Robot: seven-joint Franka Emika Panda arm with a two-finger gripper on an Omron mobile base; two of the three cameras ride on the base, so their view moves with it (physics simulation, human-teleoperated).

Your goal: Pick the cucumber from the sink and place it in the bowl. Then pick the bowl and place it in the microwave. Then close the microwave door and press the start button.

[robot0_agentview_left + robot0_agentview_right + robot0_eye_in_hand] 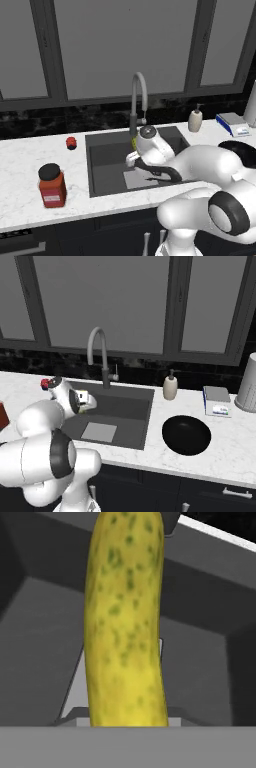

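- Cucumber (125,622) fills the hand view, rising straight out from the claw (84,402), whose fingers grip it above the sink (107,172).
- Beyond it lies the sink's pale drain patch (99,432).
- Right of the sink on the table (235,448) sits the black bowl (186,435), well apart.
- Faucet (139,100) stands just behind.

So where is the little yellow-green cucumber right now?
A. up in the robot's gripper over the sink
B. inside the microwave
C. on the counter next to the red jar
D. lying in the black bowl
A. The cucumber sticks up out of the gripper, lifted over the dark sink, while the black bowl on the counter holds nothing yet.
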